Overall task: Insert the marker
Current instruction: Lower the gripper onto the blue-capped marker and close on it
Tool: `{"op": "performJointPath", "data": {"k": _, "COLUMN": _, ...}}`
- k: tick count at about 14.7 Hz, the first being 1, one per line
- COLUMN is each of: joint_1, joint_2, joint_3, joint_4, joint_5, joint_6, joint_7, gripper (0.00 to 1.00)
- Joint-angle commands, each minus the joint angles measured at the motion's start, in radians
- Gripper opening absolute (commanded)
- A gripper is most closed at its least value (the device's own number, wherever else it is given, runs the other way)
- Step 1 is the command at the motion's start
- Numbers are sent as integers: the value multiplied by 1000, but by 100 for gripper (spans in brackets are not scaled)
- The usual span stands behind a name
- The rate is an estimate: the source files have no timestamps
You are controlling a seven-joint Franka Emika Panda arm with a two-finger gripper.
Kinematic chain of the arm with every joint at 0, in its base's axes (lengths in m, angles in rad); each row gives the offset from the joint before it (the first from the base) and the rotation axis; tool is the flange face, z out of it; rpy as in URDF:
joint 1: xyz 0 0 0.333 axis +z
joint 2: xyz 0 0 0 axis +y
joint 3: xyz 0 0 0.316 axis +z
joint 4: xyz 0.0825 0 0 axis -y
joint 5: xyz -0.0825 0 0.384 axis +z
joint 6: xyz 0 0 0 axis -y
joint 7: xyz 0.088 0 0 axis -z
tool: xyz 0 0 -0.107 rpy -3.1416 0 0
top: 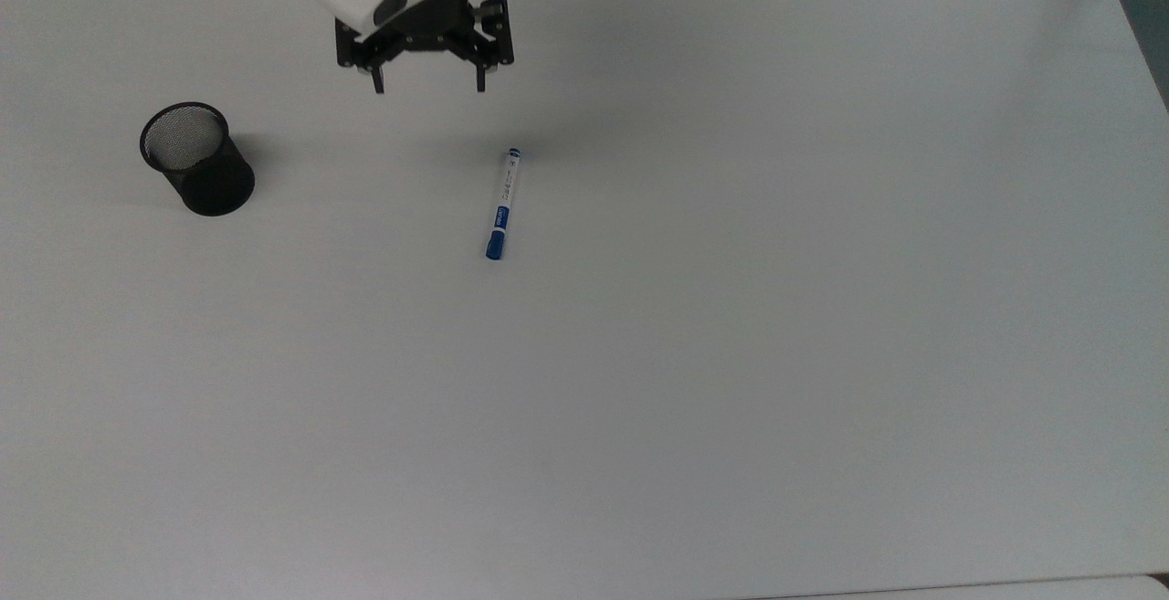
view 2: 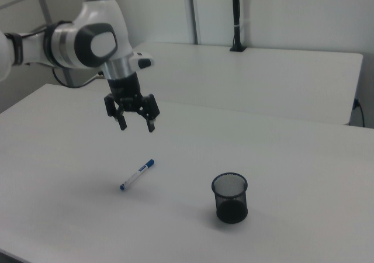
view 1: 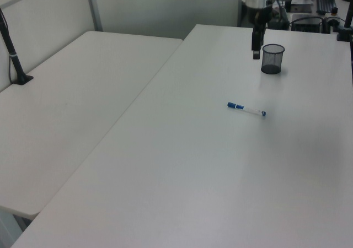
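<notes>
In the top view, a black mesh cup (top: 196, 159) stands on the left side of the big white table (top: 731, 353). It stands up straight and its mouth is open to the top. Next, near the top edge, the gripper (top: 428, 86) hangs in the air above the table. Its two fingers are spread wide and hold nothing. Just to the right of it and lower down, the marker (top: 503, 204) lies flat on the table. Its blue cap points to the bottom edge. The marker is well apart from the cup.
</notes>
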State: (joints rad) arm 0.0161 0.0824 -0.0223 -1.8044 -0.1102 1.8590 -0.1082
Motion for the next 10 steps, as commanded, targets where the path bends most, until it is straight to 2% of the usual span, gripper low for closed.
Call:
{"op": "performJointPath", "data": {"k": 1, "joint_1": 5, "joint_2": 58, "joint_3": -5, "joint_4": -93, "joint_5": -14, "joint_6": 207, "joint_7": 33, "gripper": 100}}
{"op": "performJointPath", "data": {"k": 3, "joint_1": 13, "joint_2": 129, "joint_3": -4, "joint_4": -98, "joint_5": -16, "joint_6": 285, "joint_7": 145, "gripper": 100}}
{"op": "performJointPath", "data": {"k": 5, "joint_1": 13, "joint_2": 183, "joint_3": 30, "joint_4": -98, "joint_5": -17, "joint_6": 343, "joint_7": 211, "gripper": 100}}
{"op": "performJointPath", "data": {"k": 7, "joint_1": 15, "joint_2": 215, "joint_3": 41, "joint_4": -95, "joint_5": -40, "joint_6": 351, "joint_7": 271, "gripper": 100}}
{"op": "performJointPath", "data": {"k": 8, "joint_1": 16, "joint_2": 230, "joint_3": 50, "joint_4": -95, "joint_5": -57, "joint_6": 358, "joint_7": 283, "gripper": 97}}
{"op": "performJointPath", "data": {"k": 10, "joint_1": 15, "joint_2": 250, "joint_3": 67, "joint_4": -96, "joint_5": -66, "joint_6": 387, "joint_7": 344, "gripper": 81}}
